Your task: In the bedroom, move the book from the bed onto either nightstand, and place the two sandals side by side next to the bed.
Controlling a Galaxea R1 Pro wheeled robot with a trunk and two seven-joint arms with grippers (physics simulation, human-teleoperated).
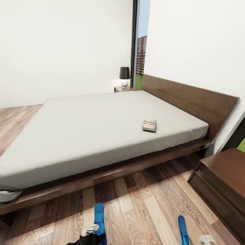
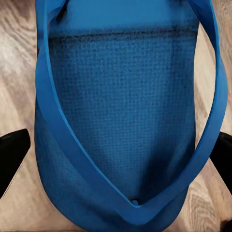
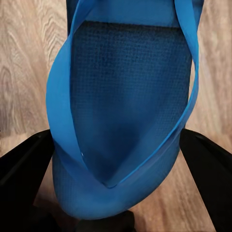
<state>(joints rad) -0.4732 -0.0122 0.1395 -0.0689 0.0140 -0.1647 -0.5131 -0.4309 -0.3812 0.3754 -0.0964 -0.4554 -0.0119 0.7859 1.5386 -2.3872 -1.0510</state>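
Each tool grips one sandal, left (image 1: 99, 217) and right (image 1: 182, 228), both pointing lengthwise toward the bed (image 1: 102, 126) in the frame's middle. The floor strip (image 1: 143, 200) before the bed lies just ahead of both.

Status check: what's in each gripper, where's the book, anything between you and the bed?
Left gripper and right gripper each flank a blue sandal, grip unconfirmed. Book on the bed, near the headboard. Bare floor ahead.

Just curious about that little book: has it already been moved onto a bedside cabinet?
No, the book lies on the bed's mattress near the headboard, apart from the nightstand.
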